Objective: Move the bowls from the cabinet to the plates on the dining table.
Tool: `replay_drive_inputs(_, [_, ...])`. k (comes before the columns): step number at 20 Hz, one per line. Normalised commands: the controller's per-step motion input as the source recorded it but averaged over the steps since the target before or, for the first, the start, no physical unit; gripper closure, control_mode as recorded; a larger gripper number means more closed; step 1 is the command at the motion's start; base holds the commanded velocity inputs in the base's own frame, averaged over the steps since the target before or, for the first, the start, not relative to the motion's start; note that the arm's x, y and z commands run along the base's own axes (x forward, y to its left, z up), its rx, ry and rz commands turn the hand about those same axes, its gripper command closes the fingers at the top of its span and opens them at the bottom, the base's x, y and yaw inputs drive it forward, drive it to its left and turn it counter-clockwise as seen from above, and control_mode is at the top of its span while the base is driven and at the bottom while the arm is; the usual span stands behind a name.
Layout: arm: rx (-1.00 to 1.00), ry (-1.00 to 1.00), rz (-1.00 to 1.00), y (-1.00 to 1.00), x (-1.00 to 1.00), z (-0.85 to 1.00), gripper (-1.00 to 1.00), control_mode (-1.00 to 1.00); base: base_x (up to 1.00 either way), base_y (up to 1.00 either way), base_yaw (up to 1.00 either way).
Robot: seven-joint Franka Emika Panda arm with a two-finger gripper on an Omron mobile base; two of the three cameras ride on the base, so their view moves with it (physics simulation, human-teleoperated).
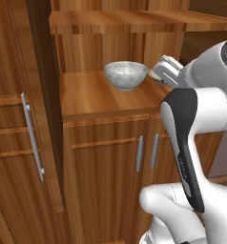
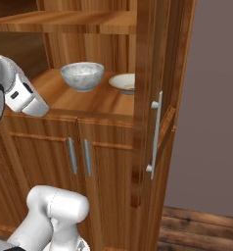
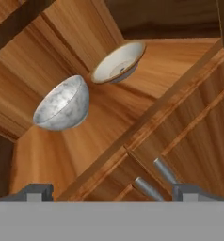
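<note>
Hand view, bottom edge: dark two-finger hand (image 3: 111, 192), tips spread wide, empty, before shelf lip. Beyond, mid-left of frame: deep grey-white marbled round bowl (image 3: 62, 104), nearer, on tall brown wooden cabinet (image 3: 180, 127) shelf. Farther, upper centre: shallow beige bowl with brown rim (image 3: 117, 62), just beside first. Likely target: marbled bowl.

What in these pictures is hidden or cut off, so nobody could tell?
- Beige bowl: in the right base view the open cabinet door covers its right part; in the left base view the arm covers most of it.
- Marbled bowl: its inside is only partly visible in the hand view.
- Hand: just its finger tips show at the hand view's bottom, spread wide.
- Cabinet: top and bottom cut off by picture edges.
</note>
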Motion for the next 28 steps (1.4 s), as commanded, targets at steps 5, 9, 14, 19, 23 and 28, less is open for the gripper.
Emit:
replay_drive_inputs(5, [0.26, 0.02, 0.01, -0.01, 0.04, -0.02, -1.0, -1.0, 0.0, 0.0, 0.0])
replay_drive_inputs(9, [0.17, 0.06, 0.06, -0.06, 0.0, -0.01, -1.0, -1.0, 0.0, 0.0, 0.0])
replay_drive_inputs(14, [0.01, 0.12, 0.06, 0.0, 0.03, -0.12, -1.0, -1.0, 0.0, 0.0, 0.0])
replay_drive_inputs(19, [0.03, 0.08, 0.06, 0.0, 0.21, -0.24, -1.0, -1.0, 0.0, 0.0, 0.0])
replay_drive_inputs(23, [0.08, 0.0, 0.03, 0.0, 0.26, -0.1, -1.0, -1.0, 0.0, 0.0, 0.0])
replay_drive_inputs(28, [0.07, 0.0, 0.0, 0.0, 0.36, -0.11, -1.0, -1.0, 0.0, 0.0, 0.0])
